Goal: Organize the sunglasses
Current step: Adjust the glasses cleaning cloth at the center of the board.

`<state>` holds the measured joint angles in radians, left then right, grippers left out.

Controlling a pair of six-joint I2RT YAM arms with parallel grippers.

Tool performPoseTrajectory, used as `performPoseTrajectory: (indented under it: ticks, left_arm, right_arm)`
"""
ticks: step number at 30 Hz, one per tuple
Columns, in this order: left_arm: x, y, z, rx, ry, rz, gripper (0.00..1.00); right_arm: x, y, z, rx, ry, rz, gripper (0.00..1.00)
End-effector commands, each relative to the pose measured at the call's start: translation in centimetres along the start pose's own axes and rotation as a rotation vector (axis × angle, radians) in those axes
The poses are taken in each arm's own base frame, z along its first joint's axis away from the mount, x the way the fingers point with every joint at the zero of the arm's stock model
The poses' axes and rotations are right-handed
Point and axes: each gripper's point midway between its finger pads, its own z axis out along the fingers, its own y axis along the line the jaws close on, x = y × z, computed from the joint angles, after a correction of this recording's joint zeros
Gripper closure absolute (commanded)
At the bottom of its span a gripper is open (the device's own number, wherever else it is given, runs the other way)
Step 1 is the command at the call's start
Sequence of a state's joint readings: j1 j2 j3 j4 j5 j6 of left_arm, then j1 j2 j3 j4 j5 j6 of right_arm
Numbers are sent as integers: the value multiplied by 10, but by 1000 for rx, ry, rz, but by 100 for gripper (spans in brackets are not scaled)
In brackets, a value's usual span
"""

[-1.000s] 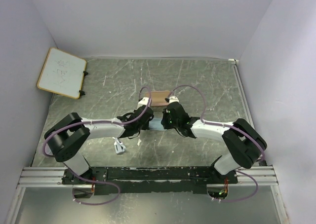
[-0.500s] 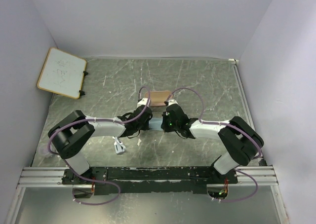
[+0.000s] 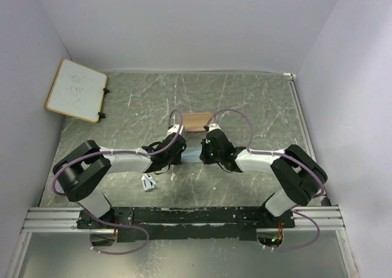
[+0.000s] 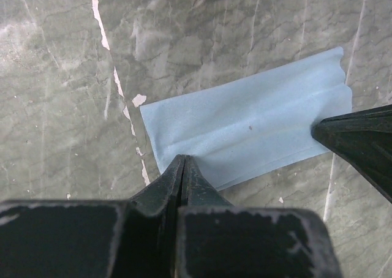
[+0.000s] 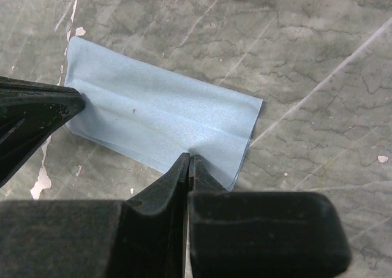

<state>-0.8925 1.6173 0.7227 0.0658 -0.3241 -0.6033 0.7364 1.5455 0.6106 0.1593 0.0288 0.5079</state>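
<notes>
Right now my left gripper (image 4: 184, 163) is pinched tight. Its jaws are pressed together with no gap, and the tips bite the near long edge of the light blue cloth (image 4: 251, 128), close to its left corner. My right gripper (image 5: 188, 161) is the same, with jaws flat against each other, nipping the cloth's near edge beside its right corner. Each wrist view also catches the other arm's dark fingertip at the far short end. So my two grippers bracket the cloth end to end, with little room between them. The cloth lies flat on the table (image 3: 257, 100), with a couple of soft creases running along its length.

Beyond my wrists, toward the back wall, sits the tan case (image 3: 197, 121), close to both grippers. The sunglasses (image 3: 147, 182) lie on the table just on the near side of my left forearm, apart from both sets of fingertips and touched by neither. A whiteboard (image 3: 76, 89) sits tilted at the far-left corner against the left wall.

Open marbled tabletop stretches across the back and down the whole right side to the pale strip along the right edge. The near strip between my forearms and the base rail is narrow.
</notes>
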Motion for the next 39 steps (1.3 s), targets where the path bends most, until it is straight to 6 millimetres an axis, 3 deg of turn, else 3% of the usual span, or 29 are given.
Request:
performPoseTrajectory:
  ticks: [1,12,21,30,39]
  left_arm:
    - [14,9,-5,-16,53,15,93]
    - [-17,-9,-28,48,-18,-6,93]
    - [6,-12,-9,59,35,-8,93]
    - [24,1,-11,6,105,-9,93]
    - [-23,4,-40,-41,-17,-54,93]
  right_arm:
    - [23,-15,-5,45,69,-18,100]
    - [12,-6,-7,20,51,-26,100]
    - [-3,-1,-8,14,19,-38,100]
    - [7,-3,-5,13,44,-36,100]
    - [-6,0,-14,8,-4,-42,100]
